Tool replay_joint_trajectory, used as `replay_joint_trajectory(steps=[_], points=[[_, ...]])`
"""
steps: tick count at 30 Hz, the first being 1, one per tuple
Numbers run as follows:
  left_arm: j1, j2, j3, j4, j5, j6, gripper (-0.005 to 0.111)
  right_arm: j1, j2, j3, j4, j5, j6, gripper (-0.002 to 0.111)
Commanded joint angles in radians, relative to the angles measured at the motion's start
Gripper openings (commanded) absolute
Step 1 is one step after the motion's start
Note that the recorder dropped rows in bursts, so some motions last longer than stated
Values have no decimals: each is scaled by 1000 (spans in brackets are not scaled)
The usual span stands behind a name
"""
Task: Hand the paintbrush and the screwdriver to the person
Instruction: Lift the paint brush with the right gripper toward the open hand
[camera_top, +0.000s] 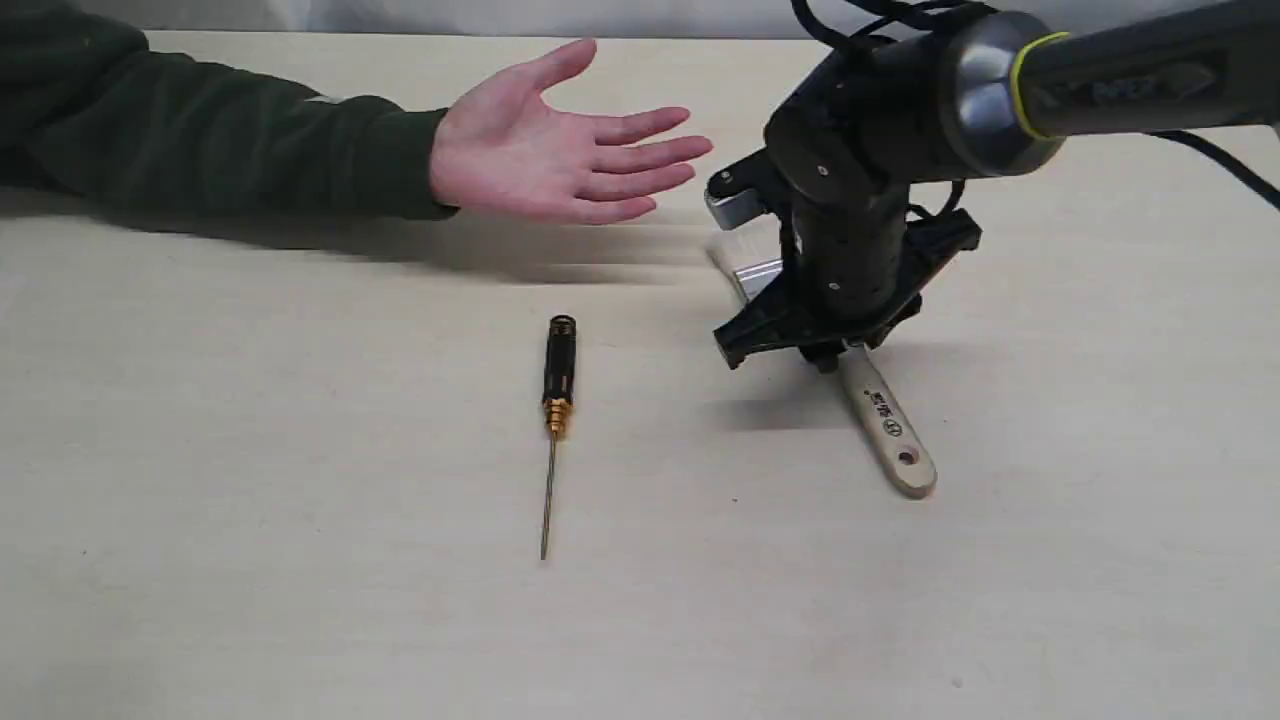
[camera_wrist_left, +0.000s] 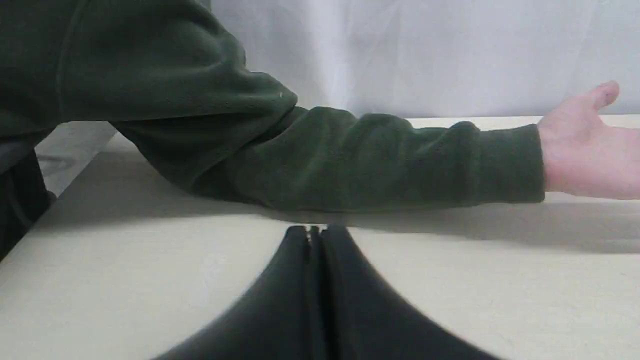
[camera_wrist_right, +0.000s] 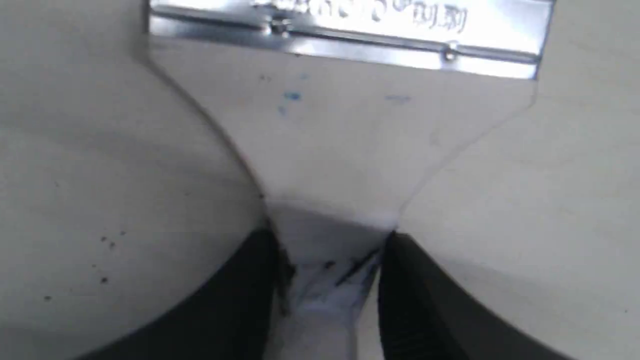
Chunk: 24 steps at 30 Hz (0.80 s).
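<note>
table (camera_top: 300, 620): pale beige wood | backdrop (camera_wrist_left: 425, 50): white, behind far edge

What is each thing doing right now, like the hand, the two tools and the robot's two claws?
right gripper: shut on the paintbrush handle.
left gripper: shut, holding nothing.
paintbrush: lying on the table, not yet lifted.
screwdriver: lying flat on the table, untouched.
person's hand: open, palm up, empty, held out.
</note>
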Motion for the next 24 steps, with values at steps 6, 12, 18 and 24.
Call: replay_joint_trajectory(steps=[6, 12, 18, 24], points=[[-8, -2, 2, -2, -11, -2, 0, -7, -116, 114, 47, -123, -1, 4], [-8, -2, 2, -4, -9, -2, 0, -9, -238, 155, 60, -141, 7, 4], [-8, -2, 2, -4, -11, -2, 0, -9, -368, 189, 74, -144, 7, 4], [-8, -2, 2, -4, -11, -2, 0, -7, -467, 200, 74, -169, 7, 4]])
